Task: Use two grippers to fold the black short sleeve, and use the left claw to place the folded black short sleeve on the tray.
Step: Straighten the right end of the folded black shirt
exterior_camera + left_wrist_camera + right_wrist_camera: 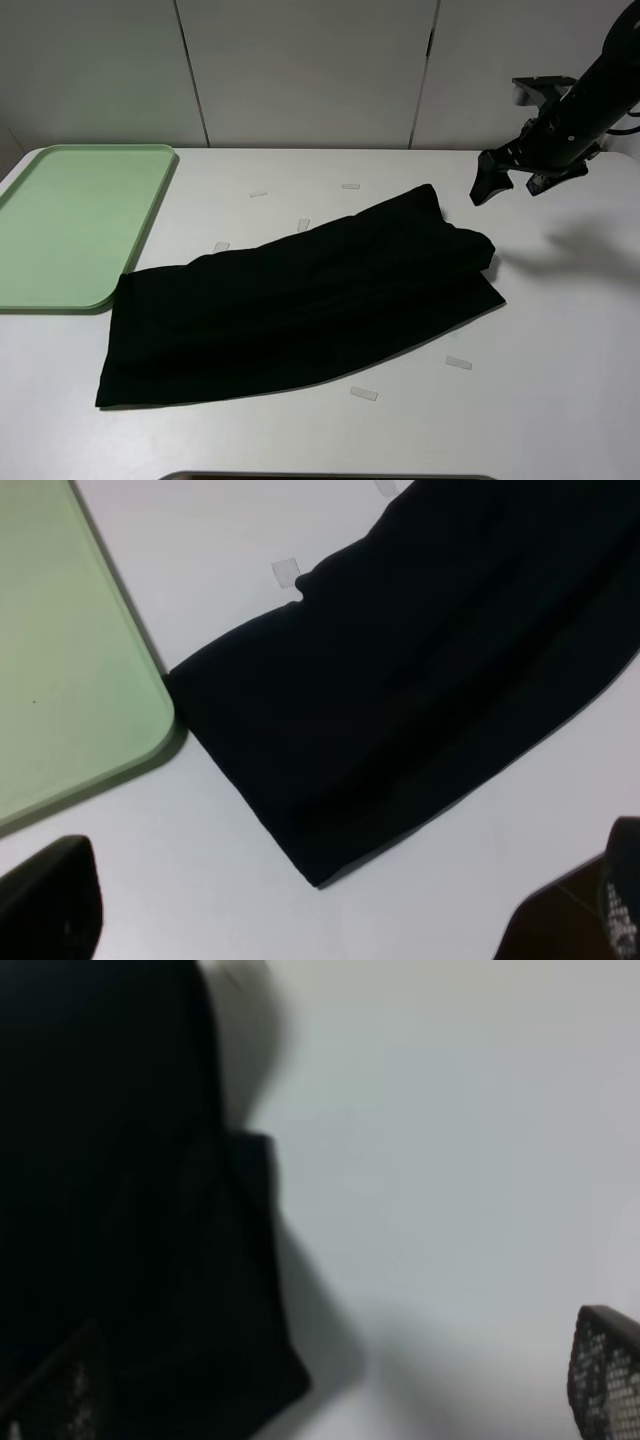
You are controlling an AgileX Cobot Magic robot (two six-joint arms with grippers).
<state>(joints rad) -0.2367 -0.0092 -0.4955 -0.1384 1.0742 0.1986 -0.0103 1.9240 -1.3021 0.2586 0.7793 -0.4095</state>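
Note:
The black short sleeve (pixel 300 300) lies folded into a long band, slanting across the middle of the white table; no lettering shows. Its left end touches the pale-green tray (pixel 70 220) at the table's left. My right gripper (pixel 515 183) is open and empty, hovering above the table beyond the shirt's right end. In the right wrist view the gripper (pixel 330 1390) is spread wide beside the shirt's edge (pixel 120 1210). The left arm is out of the exterior view. In the left wrist view the left claw (pixel 325 900) is open above the table, near the shirt's corner (pixel 420 650) and the tray (pixel 70 660).
Small clear tape pieces (pixel 363 393) lie on the table around the shirt, another one (pixel 458 362) near its right end. A pale panelled wall stands behind. A dark edge (pixel 330 477) shows at the table's front.

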